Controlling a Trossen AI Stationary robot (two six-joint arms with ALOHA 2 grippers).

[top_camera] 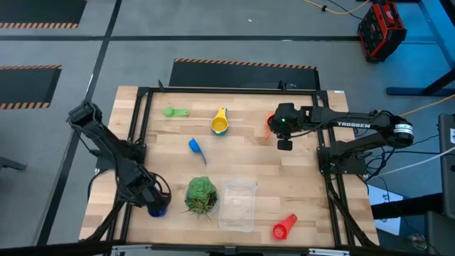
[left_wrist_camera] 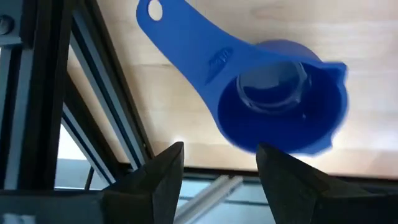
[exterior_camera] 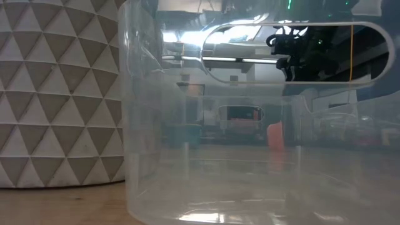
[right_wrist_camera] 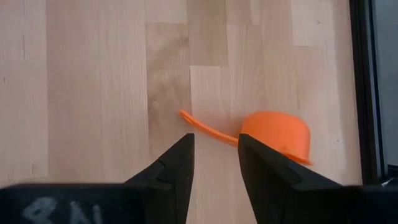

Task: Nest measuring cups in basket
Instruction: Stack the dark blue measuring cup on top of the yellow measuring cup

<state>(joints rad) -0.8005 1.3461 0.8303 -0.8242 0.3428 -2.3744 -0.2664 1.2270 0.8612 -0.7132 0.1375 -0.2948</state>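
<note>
Right gripper point(right_wrist_camera: 214, 158) hovers open w/ the orange cup point(right_wrist_camera: 275, 135) handle just ahead of its fingers, near the table's far right side. Left gripper point(left_wrist_camera: 217, 168), also open, is over the dark blue cup point(left_wrist_camera: 283, 106) at the near left edge. Basket point(top_camera: 238, 205) sits empty near front. Risk: thin handle may slip when pinched, or the cup tips and slides off, bc it lies on its side.

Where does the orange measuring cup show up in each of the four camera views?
High view: orange cup at the table's far right, mostly hidden under the right gripper.
Low view: an orange shape seen through the clear basket, probably the cup.
Left wrist view: not in it.
Right wrist view: centre right, just beyond the open fingers.
Shared landmark: the right gripper above the cup.
</note>
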